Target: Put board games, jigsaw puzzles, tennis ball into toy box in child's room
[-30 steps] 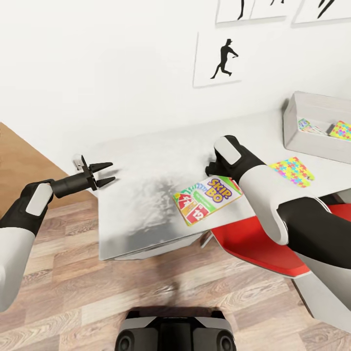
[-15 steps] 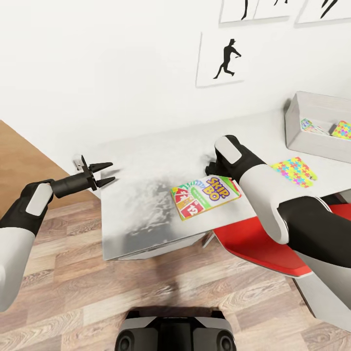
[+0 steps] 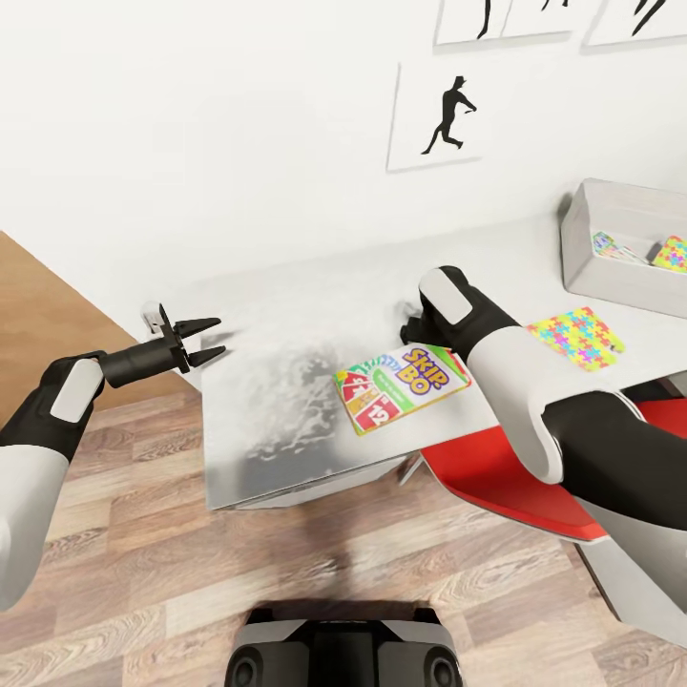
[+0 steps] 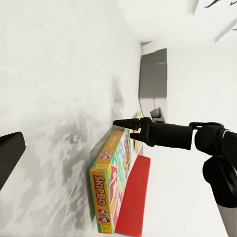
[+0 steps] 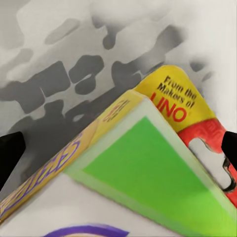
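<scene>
Lately the whole head view has drifted a little, so the camera has moved, yet the Skip-Bo board game [image 3: 403,385] has kept its place under the right wrist while the desk [image 3: 286,324] slid past beneath it. I judge that the box was nudged a short way along the desk and turned slightly flatter to its front edge. It lies face up near that edge, above the red chair [image 3: 496,487], well apart from the toy box [image 3: 584,250] at the far right. So this game is not yet lifted, and a grasp seems to be what is being set up

The right hand [image 5: 118,148] is spread wide, its two dark fingertips straddling a corner of the Skip-Bo box. It is not clamped, and whether it touches the cover I cannot tell. The left hand [image 3: 196,341] hovers beside the desk's left end, fingers apart, holding nothing

One jigsaw puzzle [image 3: 575,336] lies on the desk just before the toy box; another puzzle [image 3: 671,254] is already inside
</scene>
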Controlling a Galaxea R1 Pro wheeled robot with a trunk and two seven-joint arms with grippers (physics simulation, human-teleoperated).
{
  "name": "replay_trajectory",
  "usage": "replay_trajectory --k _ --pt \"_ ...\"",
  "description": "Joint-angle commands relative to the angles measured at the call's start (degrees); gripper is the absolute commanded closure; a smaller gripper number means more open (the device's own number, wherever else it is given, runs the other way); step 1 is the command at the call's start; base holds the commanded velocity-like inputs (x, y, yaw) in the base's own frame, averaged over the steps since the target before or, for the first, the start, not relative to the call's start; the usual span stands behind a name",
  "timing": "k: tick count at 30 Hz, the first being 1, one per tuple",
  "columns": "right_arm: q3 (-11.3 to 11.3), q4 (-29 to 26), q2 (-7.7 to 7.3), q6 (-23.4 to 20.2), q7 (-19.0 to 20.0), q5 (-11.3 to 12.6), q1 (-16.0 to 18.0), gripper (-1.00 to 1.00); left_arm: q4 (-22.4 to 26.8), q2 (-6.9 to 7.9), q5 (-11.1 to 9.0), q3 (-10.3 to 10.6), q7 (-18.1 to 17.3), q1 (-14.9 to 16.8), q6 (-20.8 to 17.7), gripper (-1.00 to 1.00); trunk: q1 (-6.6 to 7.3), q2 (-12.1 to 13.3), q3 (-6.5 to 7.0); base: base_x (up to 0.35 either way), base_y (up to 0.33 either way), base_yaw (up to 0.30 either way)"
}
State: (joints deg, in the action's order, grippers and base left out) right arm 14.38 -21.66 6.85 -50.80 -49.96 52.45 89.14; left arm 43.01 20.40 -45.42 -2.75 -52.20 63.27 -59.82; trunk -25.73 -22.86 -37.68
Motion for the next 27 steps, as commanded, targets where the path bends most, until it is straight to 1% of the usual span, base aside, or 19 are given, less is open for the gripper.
replay_trajectory --k 1,7,13,27 --pt "0.0 3.7 -0.01 0.7 -0.2 2.9 -0.1 -1.00 0.0 -0.01 0.2 -0.1 -0.3 0.1 -0.2 -1.00 -0.06 -0.1 -0.08 0.000 0.006 0.000" --pt "0.0 3.7 -0.08 0.7 -0.2 2.9 -0.1 -1.00 0.0 -0.01 0.2 -0.1 -0.3 0.0 -0.2 -1.00 -0.06 -0.1 -0.08 -0.004 0.005 0.000" --pt "-0.1 3.7 -0.08 0.7 -0.2 2.9 -0.1 -1.00 0.0 -0.01 0.2 -0.1 -0.3 0.0 -0.2 -1.00 -0.06 -0.1 -0.08 -0.082 0.069 0.000" --pt "-0.1 3.7 -0.08 0.7 -0.2 3.0 -0.1 -1.00 0.0 0.03 0.2 -0.1 -0.3 0.0 -0.2 -1.00 -0.06 -0.1 -0.08 -0.028 0.035 0.000"
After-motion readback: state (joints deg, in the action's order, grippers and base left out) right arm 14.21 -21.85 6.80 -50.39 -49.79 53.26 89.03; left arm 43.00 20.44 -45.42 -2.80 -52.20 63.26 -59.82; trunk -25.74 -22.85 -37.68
